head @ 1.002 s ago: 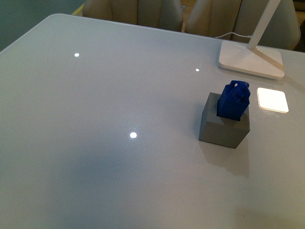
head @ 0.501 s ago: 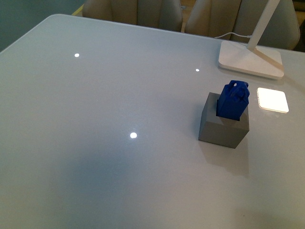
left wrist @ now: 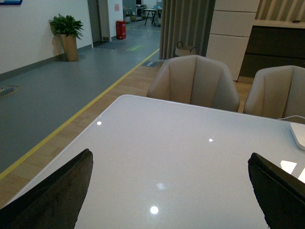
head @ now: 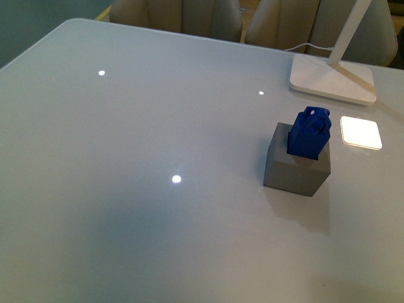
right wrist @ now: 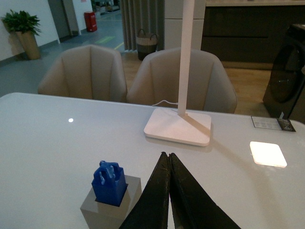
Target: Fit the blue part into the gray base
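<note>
Both tools are clear of the blue part (head: 308,132), which is seated upright in the top hole of the gray base (head: 297,166); the right tool (right wrist: 168,164) is pressed fully closed and empty well above the table, the left tool (left wrist: 167,191) spread wide. A white lamp foot (head: 332,79) is set beyond on the glossy bench (head: 158,139), with chairs (left wrist: 193,86) behind. Nothing is seen changed from the earlier frames.
</note>
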Robot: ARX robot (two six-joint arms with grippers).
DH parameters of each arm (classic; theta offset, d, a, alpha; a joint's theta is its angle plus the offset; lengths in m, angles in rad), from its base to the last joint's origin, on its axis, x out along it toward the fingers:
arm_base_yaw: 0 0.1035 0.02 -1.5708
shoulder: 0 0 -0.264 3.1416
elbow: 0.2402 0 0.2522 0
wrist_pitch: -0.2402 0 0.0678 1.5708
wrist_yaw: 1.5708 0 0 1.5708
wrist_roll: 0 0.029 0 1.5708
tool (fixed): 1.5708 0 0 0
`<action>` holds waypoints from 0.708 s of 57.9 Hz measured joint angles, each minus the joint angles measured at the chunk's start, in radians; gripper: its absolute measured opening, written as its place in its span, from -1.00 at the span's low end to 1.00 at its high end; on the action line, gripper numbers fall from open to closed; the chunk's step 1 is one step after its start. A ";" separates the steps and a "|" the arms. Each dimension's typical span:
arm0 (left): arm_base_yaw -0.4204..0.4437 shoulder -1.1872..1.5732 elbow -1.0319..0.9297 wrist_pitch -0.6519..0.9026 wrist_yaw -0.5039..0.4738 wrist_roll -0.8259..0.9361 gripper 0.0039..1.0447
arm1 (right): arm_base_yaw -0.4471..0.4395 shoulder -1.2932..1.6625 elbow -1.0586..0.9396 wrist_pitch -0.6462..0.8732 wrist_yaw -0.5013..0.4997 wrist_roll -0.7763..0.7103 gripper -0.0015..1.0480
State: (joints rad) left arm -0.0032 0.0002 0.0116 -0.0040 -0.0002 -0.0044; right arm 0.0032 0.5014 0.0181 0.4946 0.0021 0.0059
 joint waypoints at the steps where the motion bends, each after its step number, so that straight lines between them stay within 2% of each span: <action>1: 0.000 0.000 0.000 0.000 0.000 0.000 0.86 | 0.000 -0.018 0.000 -0.017 0.000 0.000 -0.96; 12: 0.000 0.000 0.000 0.000 0.000 0.000 0.86 | 0.000 -0.133 0.000 -0.127 0.000 0.000 -0.96; 41: 0.000 0.000 0.000 0.000 0.000 0.000 0.86 | 0.000 -0.297 0.000 -0.290 0.000 0.000 -0.96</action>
State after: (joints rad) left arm -0.0032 0.0002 0.0116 -0.0040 -0.0002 -0.0044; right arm 0.0032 0.2043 0.0181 0.2047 0.0021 0.0059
